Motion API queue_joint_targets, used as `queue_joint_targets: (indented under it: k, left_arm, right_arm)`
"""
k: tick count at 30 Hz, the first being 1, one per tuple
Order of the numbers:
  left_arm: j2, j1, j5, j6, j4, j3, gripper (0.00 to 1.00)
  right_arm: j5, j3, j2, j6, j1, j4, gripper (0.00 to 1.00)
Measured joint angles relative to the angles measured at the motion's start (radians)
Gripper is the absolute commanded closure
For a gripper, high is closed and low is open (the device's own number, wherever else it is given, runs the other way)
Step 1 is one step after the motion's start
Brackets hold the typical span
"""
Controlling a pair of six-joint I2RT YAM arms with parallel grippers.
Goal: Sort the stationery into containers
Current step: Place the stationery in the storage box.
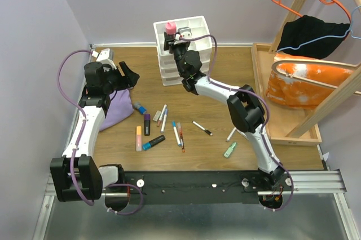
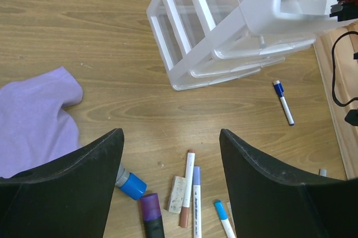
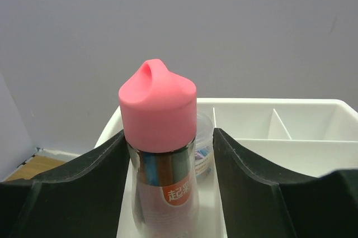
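The white organiser (image 1: 192, 26) (image 2: 224, 31) (image 3: 279, 104) stands at the back of the table. A pink-capped bottle (image 1: 170, 27) (image 3: 158, 109) stands upright in its top left compartment, in front of a small clear round box (image 3: 203, 137). My right gripper (image 1: 175, 40) (image 3: 168, 133) is open around the bottle, with a gap on the right side. Loose pens and markers lie mid-table: a purple marker (image 1: 147, 123) (image 2: 151, 213), an orange highlighter (image 1: 139, 137), a blue-capped pen (image 1: 139, 107) (image 2: 131, 185), a green one (image 1: 230, 150). My left gripper (image 1: 127, 74) (image 2: 170, 134) hangs open and empty above them.
A purple cloth (image 1: 115, 110) (image 2: 33, 120) lies at the left beside the left arm. A wooden tray-frame (image 1: 265, 82) at the right holds an orange object (image 1: 307, 85), with hangers and a black cloth (image 1: 313, 34) above. A small eraser (image 2: 177, 194) lies among the pens.
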Motion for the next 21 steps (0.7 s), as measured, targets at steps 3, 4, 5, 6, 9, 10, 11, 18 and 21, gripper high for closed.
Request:
queue_joint_targets:
  k: [3, 4, 5, 6, 9, 10, 11, 18, 21]
  left_arm:
    - [-0.005, 0.000, 0.000, 0.000, 0.000, 0.000, 0.21]
    - [-0.006, 0.000, 0.000, -0.001, 0.000, 0.000, 0.21]
    - [-0.009, 0.000, 0.000, -0.003, 0.000, 0.000, 0.21]
    - [-0.011, 0.000, 0.000, -0.004, 0.000, 0.000, 0.20]
    - [-0.025, 0.002, 0.001, -0.008, 0.004, 0.000, 0.19]
    - [-0.031, 0.004, 0.001, -0.008, 0.006, 0.000, 0.18]
    - [-0.041, 0.005, 0.001, -0.008, 0.007, 0.000, 0.18]
    - [-0.101, 0.020, 0.000, -0.015, 0.002, 0.000, 0.11]
    - [-0.111, 0.027, 0.002, -0.016, 0.000, -0.002, 0.11]
  right_arm:
    - [0.000, -0.016, -0.019, 0.000, 0.000, -0.011, 0.32]
    - [0.000, -0.029, -0.035, -0.001, 0.000, -0.024, 0.32]
    - [0.000, -0.041, -0.049, -0.002, 0.000, -0.037, 0.32]
    - [0.001, -0.062, -0.077, -0.006, 0.000, -0.056, 0.31]
    - [0.010, -0.130, -0.174, -0.015, 0.001, -0.121, 0.27]
    - [0.014, -0.166, -0.222, -0.016, 0.001, -0.156, 0.25]
    - [0.014, -0.180, -0.254, -0.016, 0.001, -0.177, 0.23]
    - [-0.072, -0.446, -0.713, 0.038, 0.001, -0.485, 0.00]
    - [-0.124, -0.558, -0.860, 0.061, 0.002, -0.586, 0.00]
